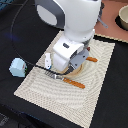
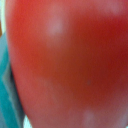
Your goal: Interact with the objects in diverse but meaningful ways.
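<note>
- Black tabletop [image 1: 15, 30]; a pale woven placemat [image 1: 95, 85] lies across it.
- Gripper: hidden beneath the arm's white body [image 1: 70, 30] in the exterior view; its jaws are about half open.
- Red tomato [image 2: 70, 60] fills the wrist view, blurred, very close to the camera; contact unclear.
- Round tan plate [image 1: 80, 70] mostly covered by the arm.
- Orange-handled fork [image 1: 67, 80] lies just beside the plate, on the mat.
- Pale blue-white cup [image 1: 18, 67] sits off the mat, toward the exterior view's left.

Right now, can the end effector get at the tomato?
Probably yes: the red tomato fills the wrist view with nothing in front, so the end effector is right on it. The exterior view hides the contact behind the arm.
</note>
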